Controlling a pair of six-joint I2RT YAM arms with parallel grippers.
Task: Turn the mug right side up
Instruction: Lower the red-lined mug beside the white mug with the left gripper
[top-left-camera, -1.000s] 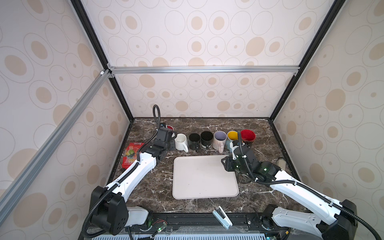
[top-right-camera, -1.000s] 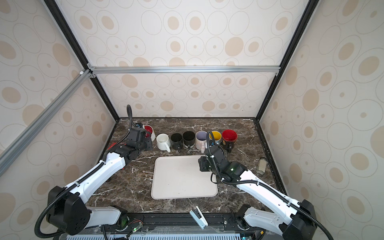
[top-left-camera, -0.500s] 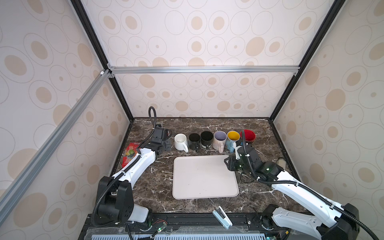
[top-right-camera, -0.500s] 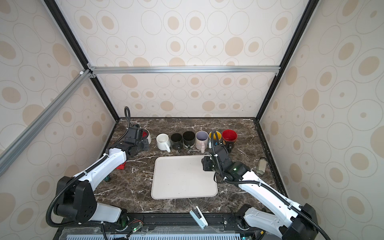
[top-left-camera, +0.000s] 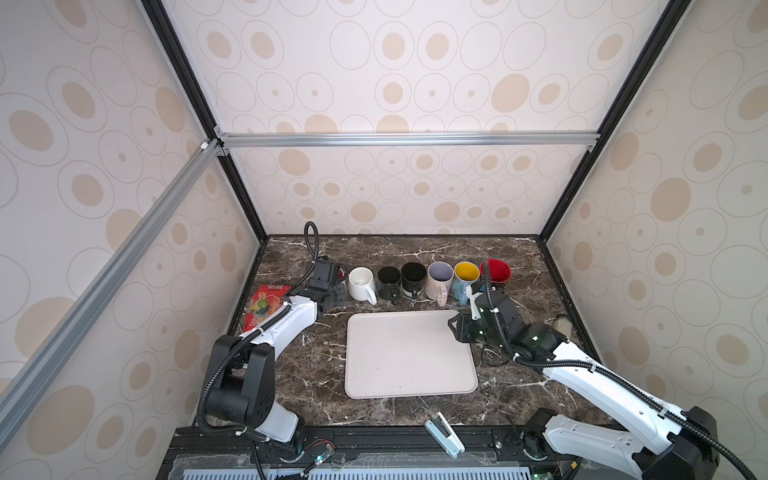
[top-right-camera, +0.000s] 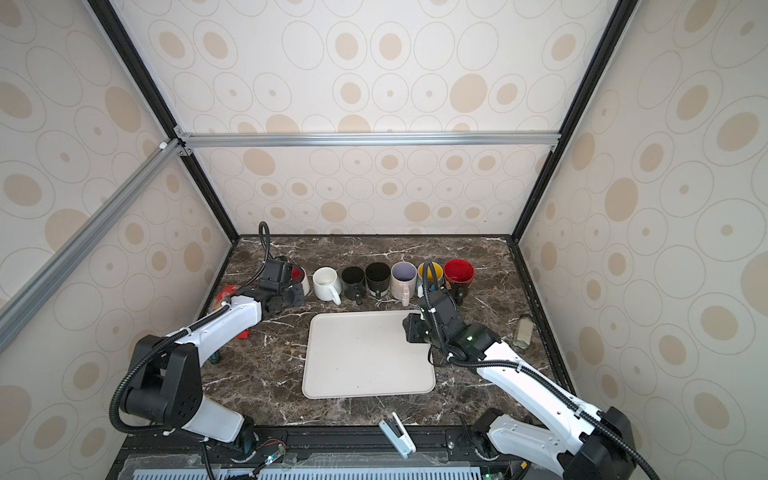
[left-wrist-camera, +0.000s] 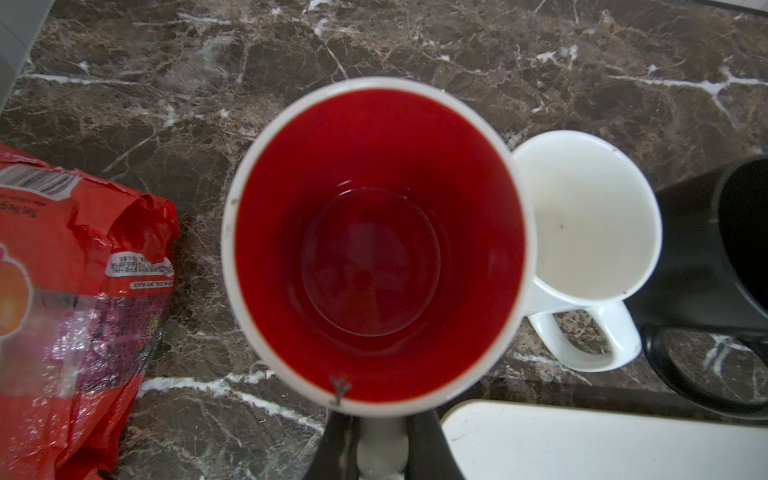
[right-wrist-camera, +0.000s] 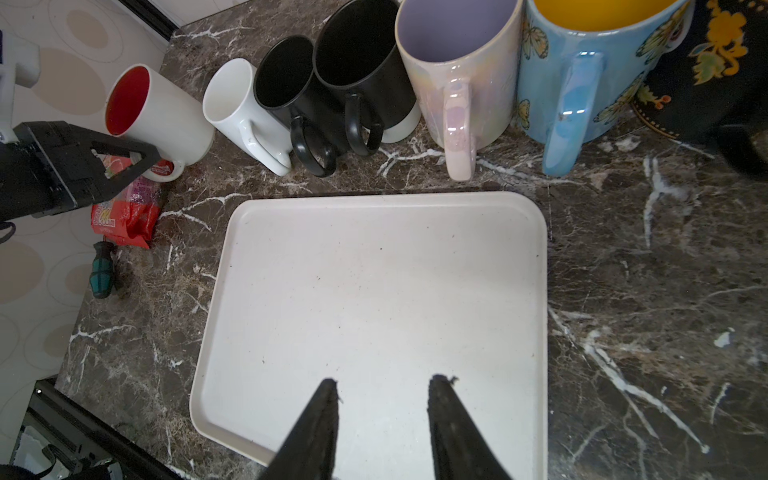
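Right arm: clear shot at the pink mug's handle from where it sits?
Probably yes. The right gripper is open over the tray, holding nothing, and the pink mug turns its handle toward it with bare marble between.

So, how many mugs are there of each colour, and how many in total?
White with red inside, held by the left claw: 1
White: 1
Black: 2
Pink: 1
Blue: 1
Dark with red inside: 1
Total: 7
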